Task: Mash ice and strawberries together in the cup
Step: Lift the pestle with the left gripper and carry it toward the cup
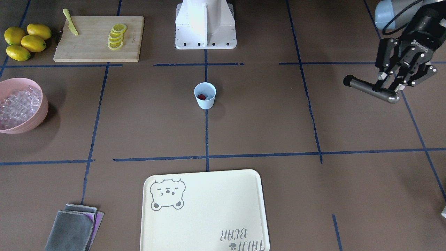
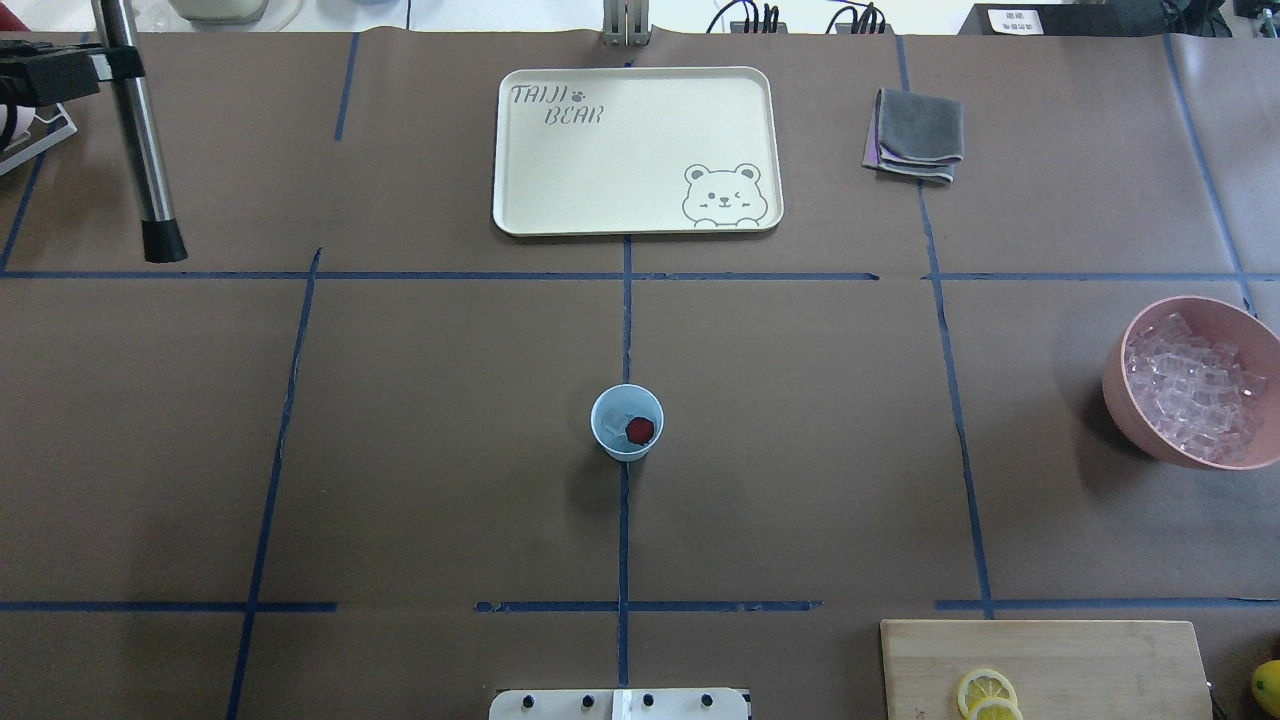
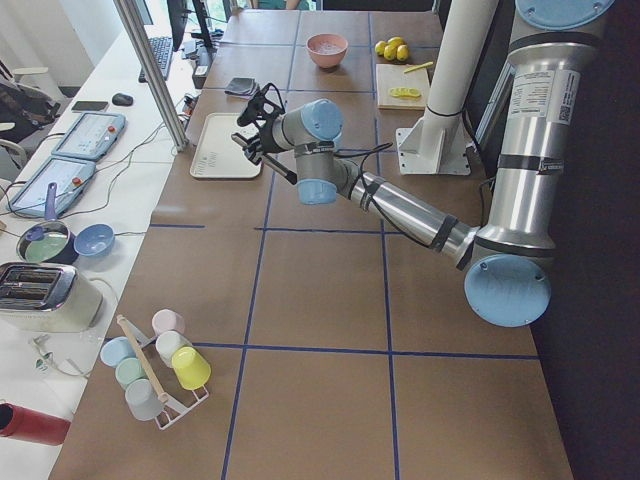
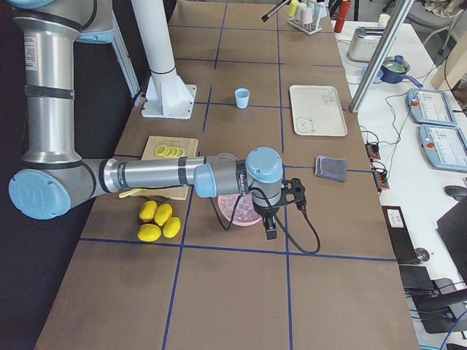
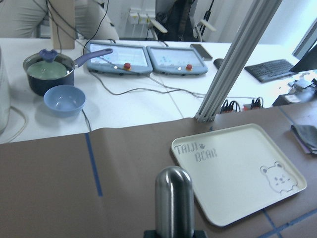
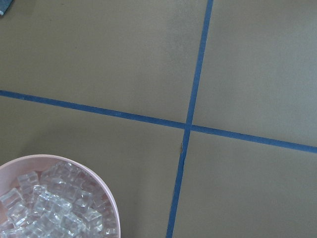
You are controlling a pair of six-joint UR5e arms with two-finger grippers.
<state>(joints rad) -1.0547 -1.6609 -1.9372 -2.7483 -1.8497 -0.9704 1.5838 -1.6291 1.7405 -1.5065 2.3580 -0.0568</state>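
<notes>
Left gripper (image 1: 390, 88), at the front-facing view's right edge, is clenched on a steel muddler (image 1: 364, 85) held roughly level above the bench (image 1: 264, 122), well apart from the cup (image 1: 205, 100). Brown paper covers the bench, ruled into squares by blue tape (image 1: 205, 139). The cup stands upright on a tape line at the middle, with the strawberry (image 1: 201, 97) inside. Around it lie a cutting board (image 1: 90, 48) with lemon slices (image 1: 116, 36) and a yellow knife (image 1: 70, 27), four lemons (image 1: 26, 42), a pink bowl (image 1: 40, 116) heaped with ice cubes (image 1: 17, 104), folded grey cloths (image 1: 71, 232) and a cream bear tray (image 1: 209, 209).

Overhead, the strawberry sits right of the cup's centre, with pale ice (image 2: 614, 421) beside it.

From the left end, a white side table (image 3: 110, 210) runs along the bench and carries a saucepan (image 3: 45, 240) and a toaster (image 3: 35, 290). A rack of pastel cups (image 3: 155, 370) stands at the near end of the bench.

From the right end, the right gripper (image 4: 271, 227) hangs over the pink bowl, wide open.

The left wrist view shows the muddler's rounded end, the tray beyond it, an aluminium post (image 5: 233, 64) and control pendants (image 5: 119, 58).

The right wrist view shows the bowl's rim in the lower left corner and a tape crossing.
</notes>
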